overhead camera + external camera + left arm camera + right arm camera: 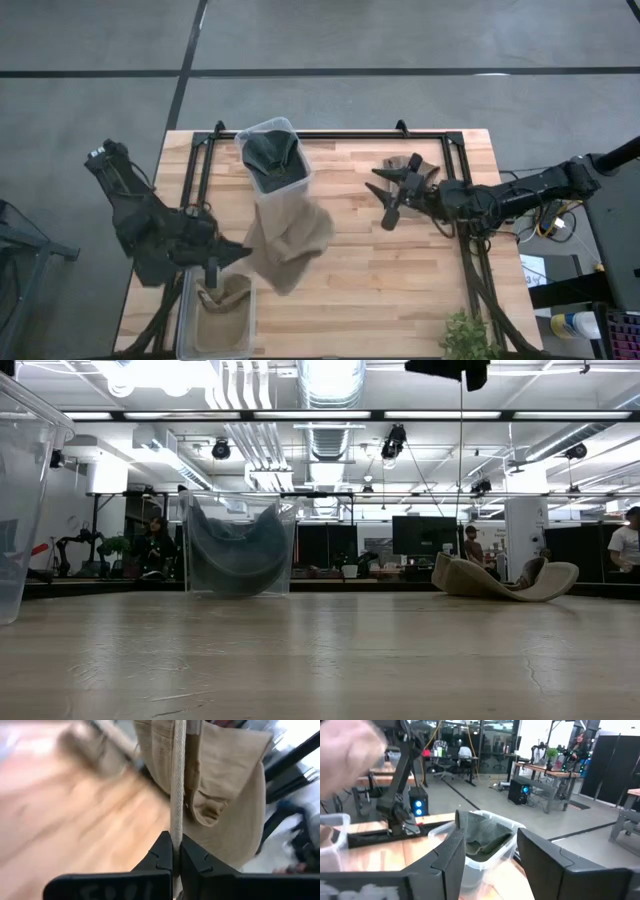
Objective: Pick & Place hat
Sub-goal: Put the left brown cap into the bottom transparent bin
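Tan hat (288, 240) pinched in left claw (213, 268); dark hat (272, 156) fills far bin (285, 190); right claw (392, 190) part open.

A tabletop (400, 270) of pale, matt wood planks with visible grain. Near its far edge stands a clear, slightly glossy plastic bin (275, 158) holding a dark, soft cloth hat (272, 155). A tan hat (290, 238) of matt woven cloth hangs in folds, its brim pinched between the matt black plastic-looking fingers (160, 857) of the left gripper (212, 266). Another clear plastic bin (216, 318) at the near edge holds tan cloth. A dark metal frame (350, 134) rims the table.
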Action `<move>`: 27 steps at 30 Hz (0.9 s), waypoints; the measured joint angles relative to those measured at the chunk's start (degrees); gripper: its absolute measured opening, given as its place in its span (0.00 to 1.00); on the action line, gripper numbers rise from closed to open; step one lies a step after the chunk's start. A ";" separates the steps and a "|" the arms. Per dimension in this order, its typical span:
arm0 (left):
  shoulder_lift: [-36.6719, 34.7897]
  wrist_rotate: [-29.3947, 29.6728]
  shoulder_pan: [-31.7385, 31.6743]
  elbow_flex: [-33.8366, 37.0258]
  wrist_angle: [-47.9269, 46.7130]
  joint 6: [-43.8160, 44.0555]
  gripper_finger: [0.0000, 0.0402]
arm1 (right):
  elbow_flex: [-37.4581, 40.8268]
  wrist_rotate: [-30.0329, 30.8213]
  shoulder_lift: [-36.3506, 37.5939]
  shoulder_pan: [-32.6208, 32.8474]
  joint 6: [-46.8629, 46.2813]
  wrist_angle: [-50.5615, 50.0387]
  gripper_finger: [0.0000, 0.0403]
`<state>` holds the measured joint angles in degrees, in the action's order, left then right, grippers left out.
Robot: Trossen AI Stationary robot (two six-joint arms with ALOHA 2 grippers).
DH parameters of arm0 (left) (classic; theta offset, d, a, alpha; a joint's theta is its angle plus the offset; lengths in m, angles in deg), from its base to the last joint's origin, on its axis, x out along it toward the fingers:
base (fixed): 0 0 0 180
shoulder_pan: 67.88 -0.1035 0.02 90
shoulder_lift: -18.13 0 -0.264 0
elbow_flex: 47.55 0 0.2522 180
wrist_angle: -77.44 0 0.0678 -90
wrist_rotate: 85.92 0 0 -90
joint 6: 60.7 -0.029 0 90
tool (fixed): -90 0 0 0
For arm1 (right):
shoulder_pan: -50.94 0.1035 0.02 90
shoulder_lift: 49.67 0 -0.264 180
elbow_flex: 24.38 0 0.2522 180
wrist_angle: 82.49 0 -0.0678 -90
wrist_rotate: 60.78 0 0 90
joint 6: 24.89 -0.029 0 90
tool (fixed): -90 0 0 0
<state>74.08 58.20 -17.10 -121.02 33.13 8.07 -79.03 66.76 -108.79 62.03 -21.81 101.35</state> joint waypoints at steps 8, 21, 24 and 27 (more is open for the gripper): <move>1.05 -12.09 4.49 -1.59 -23.19 35.53 0.02 | 0.00 0.04 -6.14 -0.06 0.56 1.40 0.41; 0.47 -34.01 4.71 -7.57 -38.41 52.43 0.02 | -0.66 0.07 -15.67 -0.66 5.11 9.12 0.41; 1.03 -34.85 4.71 -12.48 -44.90 54.15 0.02 | -0.68 0.09 -17.15 -0.66 6.23 9.12 0.41; 2.32 -35.07 4.71 -18.33 -52.77 56.17 0.02 | -0.68 0.06 -18.27 -0.86 7.51 8.99 0.41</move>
<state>76.40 23.13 -12.40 -139.35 -19.64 64.24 -79.70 66.83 -127.05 61.16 -14.30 110.34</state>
